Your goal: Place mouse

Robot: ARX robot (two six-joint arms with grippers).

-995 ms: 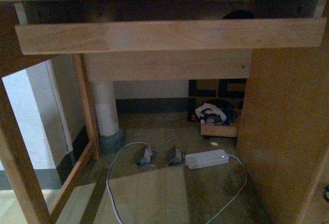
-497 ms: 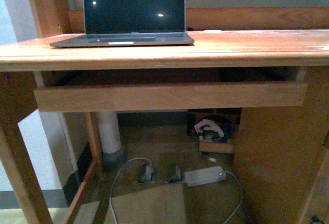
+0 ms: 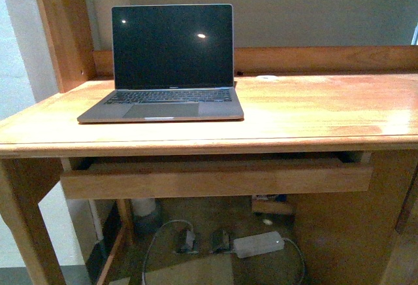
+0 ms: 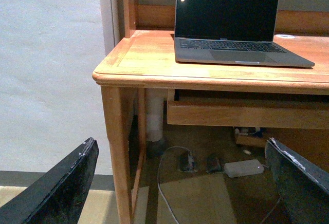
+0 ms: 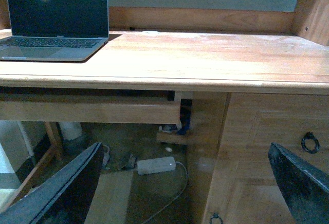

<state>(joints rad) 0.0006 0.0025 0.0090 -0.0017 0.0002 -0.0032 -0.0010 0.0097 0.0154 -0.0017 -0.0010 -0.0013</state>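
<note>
The mouse is not in view in any frame. A wooden desk [image 3: 313, 112] carries an open laptop [image 3: 166, 63] with a dark screen on its left half. My left gripper [image 4: 181, 149] hangs open in front of the desk's left corner, below the desktop, with nothing between its black fingers [image 4: 61, 185]. My right gripper [image 5: 185, 149] is open too and holds nothing. It sits low in front of the desk's right half, and its fingers [image 5: 303, 180] frame the floor and the cabinet side. Neither arm shows in the front view.
A shallow pull-out drawer [image 3: 215, 179] under the desktop stands slightly open. A small white round disc [image 3: 266, 77] lies at the back of the desk. On the floor below are a white power brick [image 3: 259, 244] and cables. Cabinet doors with ring handles [image 5: 310, 142] are on the right.
The front view has risen from under the desk to above the desktop. The laptop and the desk's top have come fully into view, and the floor items have sunk to the bottom edge.
</note>
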